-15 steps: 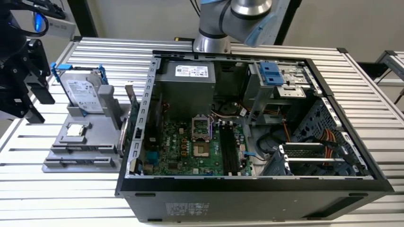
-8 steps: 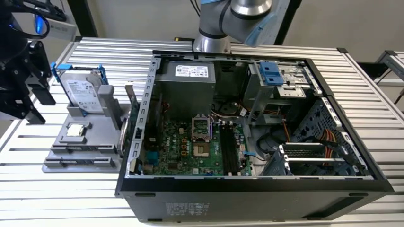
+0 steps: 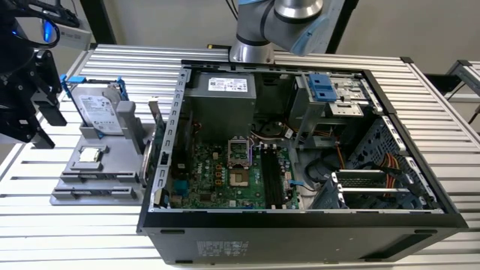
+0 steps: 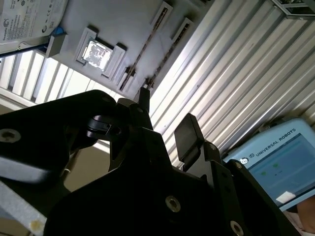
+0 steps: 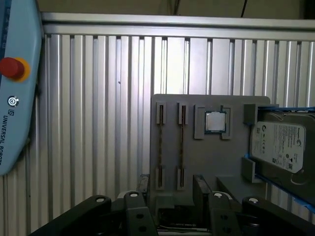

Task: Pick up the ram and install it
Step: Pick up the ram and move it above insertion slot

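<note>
gripper: released, with nothing held between the fingers; it is hung off the slot end of the tray.
ram: stood on edge in a tray slot and untouched; a second stick is set just beside it, and which of the two is meant cannot be told.
direction: the ram is met straight ahead of the fingertips, apart from them.
long axis: laid at right angles to the finger-to-finger line, so the thin width is offered to the jaws.
CPU: seated beyond the sticks.
drive: stood farthest along the tray.
case: placed at the tray's 3 o'clock in the exterior view, with the gripper at the tray's 10 o'clock; no stick is seen in its black slots.
</note>
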`<state>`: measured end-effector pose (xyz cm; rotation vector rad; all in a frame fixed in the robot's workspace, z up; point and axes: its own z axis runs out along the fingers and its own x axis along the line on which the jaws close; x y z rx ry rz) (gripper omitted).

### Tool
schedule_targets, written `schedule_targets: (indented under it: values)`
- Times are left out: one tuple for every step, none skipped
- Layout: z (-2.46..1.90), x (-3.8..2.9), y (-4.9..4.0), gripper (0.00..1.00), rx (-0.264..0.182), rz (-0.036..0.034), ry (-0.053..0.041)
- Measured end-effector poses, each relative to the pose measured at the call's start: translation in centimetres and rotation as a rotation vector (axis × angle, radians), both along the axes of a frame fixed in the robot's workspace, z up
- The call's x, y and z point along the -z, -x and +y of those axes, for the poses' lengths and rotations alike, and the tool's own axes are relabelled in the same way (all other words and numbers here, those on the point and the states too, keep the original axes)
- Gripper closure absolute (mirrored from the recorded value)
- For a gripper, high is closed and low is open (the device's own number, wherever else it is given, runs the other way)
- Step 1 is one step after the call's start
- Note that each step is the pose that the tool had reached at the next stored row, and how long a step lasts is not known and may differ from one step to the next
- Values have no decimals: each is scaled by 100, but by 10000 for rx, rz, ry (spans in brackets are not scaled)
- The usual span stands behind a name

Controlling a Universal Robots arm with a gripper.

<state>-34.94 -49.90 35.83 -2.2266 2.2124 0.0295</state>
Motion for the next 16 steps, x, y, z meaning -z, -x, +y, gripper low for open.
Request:
schedule_targets:
  values:
    - [0, 0, 0, 0, 0, 0, 0]
    - [0, 1, 0, 0, 0, 0, 0]
    - [0, 3, 0, 0, 0, 0, 0]
    - [0, 6, 0, 0, 0, -1, -1]
    - [0, 9, 0, 0, 0, -1, -1]
    - [0, 11, 0, 0, 0, 0, 0]
    - [0, 15, 0, 0, 0, 1, 1]
    - [0, 18, 0, 0, 0, 0, 1]
    - [0, 22, 0, 0, 0, 0, 1]
    - [0, 25, 0, 0, 0, -1, 1]
    - [0, 29, 0, 0, 0, 0, 1]
    - [0, 32, 0, 0, 0, 0, 2]
    - [0, 36, 0, 0, 0, 0, 2]
    - [0, 39, 0, 0, 0, 0, 2]
    - [0, 43, 0, 0, 0, 0, 2]
    - [0, 47, 0, 0, 0, 0, 2]
